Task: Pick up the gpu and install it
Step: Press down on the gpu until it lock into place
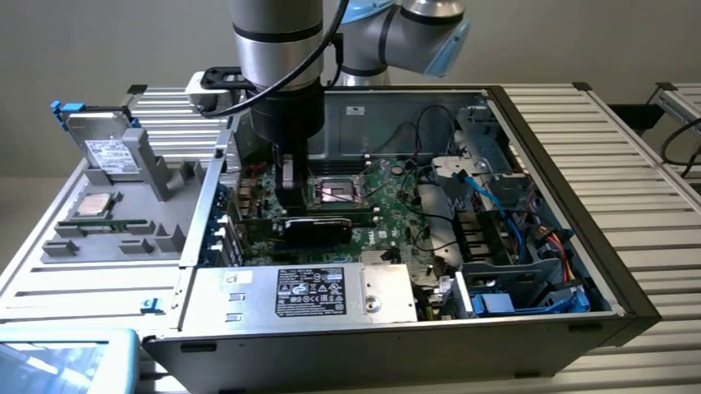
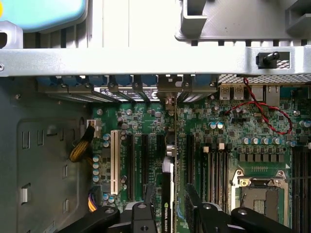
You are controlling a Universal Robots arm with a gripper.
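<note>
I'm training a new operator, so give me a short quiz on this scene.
1. True or false: the gpu lies on the grey tray.
2. The silver drive stands: A) inside the case; B) on the tray, at the exterior view's left; C) on the motherboard.
3. Which part is the hand nearest to?
Key: 1 false, it stands on edge over the motherboard slots inside the case; 2 B; 3 the gpu.
</note>
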